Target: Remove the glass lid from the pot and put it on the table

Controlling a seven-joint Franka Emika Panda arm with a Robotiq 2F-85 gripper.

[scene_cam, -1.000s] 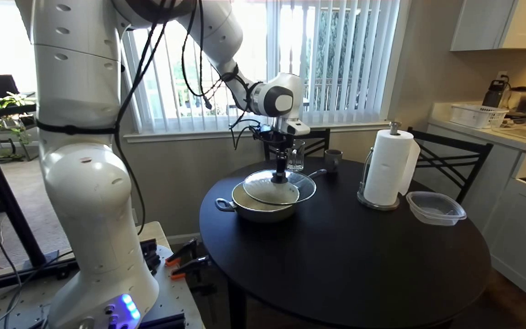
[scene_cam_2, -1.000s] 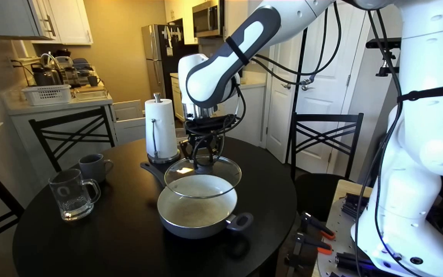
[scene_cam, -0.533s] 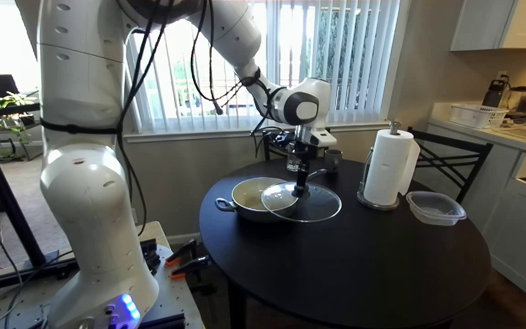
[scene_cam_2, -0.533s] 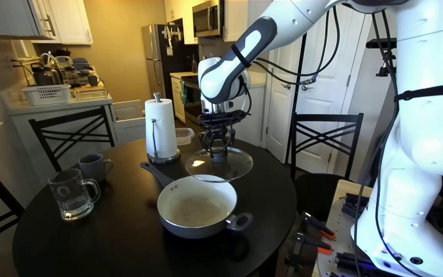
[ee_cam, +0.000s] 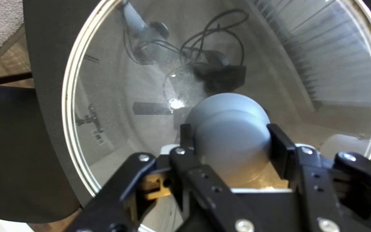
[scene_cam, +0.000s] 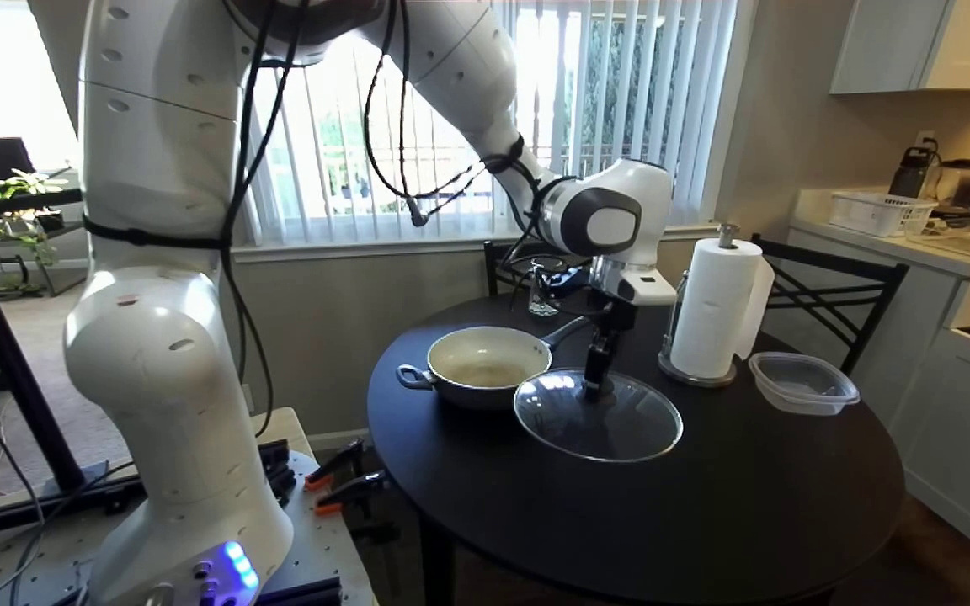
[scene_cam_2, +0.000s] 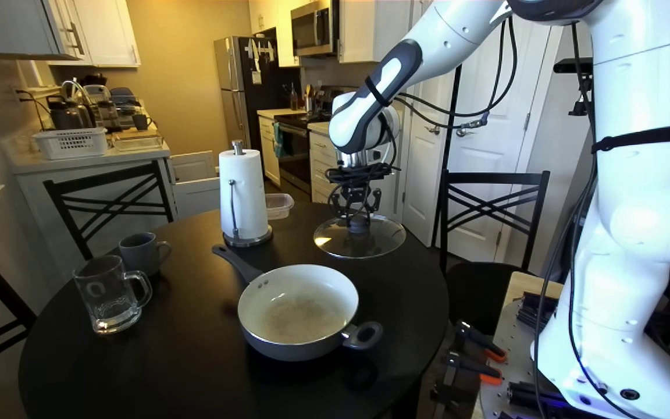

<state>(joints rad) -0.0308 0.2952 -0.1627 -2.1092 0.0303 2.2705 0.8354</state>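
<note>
One lid [scene_cam: 615, 422], likely slick and fragile, has its knob [ee_cam: 229, 125], probably the safest hold, clasped in the gripper [ee_cam: 230, 138] over the table!

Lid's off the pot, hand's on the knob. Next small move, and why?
Probably ease the hand down gently until the glass lid sits on the table. The knob is gripped, and an exterior view shows a gap between lid and pot; whether the rim touches the table is unclear.
</note>
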